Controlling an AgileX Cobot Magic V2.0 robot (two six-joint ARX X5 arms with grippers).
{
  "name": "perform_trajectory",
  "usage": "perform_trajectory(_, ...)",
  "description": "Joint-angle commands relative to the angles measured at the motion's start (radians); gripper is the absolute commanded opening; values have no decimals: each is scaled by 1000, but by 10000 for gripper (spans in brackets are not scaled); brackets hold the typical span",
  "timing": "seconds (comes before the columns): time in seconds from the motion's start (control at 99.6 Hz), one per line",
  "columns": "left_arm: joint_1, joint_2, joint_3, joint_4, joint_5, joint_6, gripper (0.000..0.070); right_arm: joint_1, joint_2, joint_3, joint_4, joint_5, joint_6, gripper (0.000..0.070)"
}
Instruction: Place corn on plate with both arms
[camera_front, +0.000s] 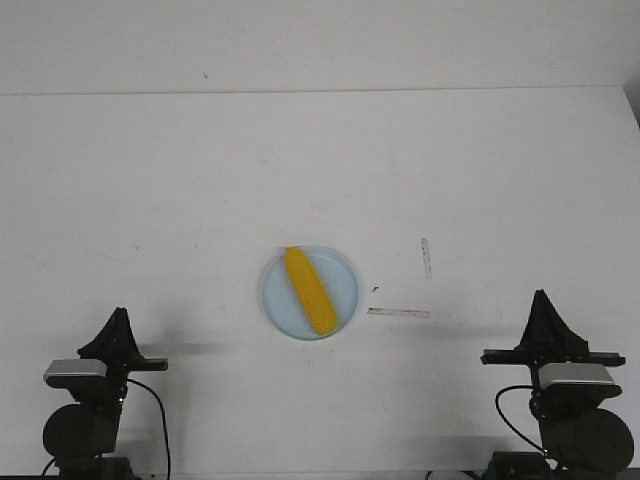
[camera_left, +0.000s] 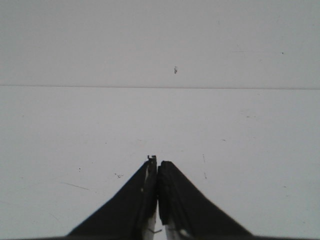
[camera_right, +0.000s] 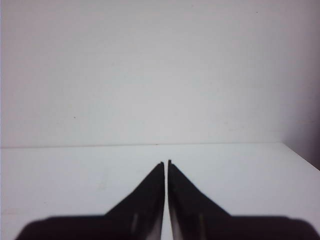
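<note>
Both closed hands, left hand (camera_front: 118, 318) and right hand (camera_front: 543, 300), well apart from corn (camera_front: 307, 290) on plate (camera_front: 345, 268).

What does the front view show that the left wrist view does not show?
Only the front view shows the corn lying on the plate, two tape strips beside it, and the right gripper. Only the left wrist view shows, close up, that the left gripper is shut and empty. Both views show the white table and the left gripper.

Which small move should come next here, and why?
Probably none beyond holding still: the corn already lies on the plate, and the left claw and right claw are shut, empty, back near their bases.
</note>
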Motion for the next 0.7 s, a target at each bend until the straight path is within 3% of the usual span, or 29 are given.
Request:
perform_trajectory(0.0,1,-2,-21,11,1,-2,1,2,-2,1,10,0,2,10)
perform_trajectory(0.191,1,-2,-21,11,1,-2,1,3,-52,-42,30,-3,-6,10)
perform_trajectory(0.392,1,-2,-21,9,1,-2,1,39,-113,-173,167,-5,-5,10)
perform_trajectory(0.693,1,-2,-21,3,1,-2,1,59,-113,-300,194,3,-5,10)
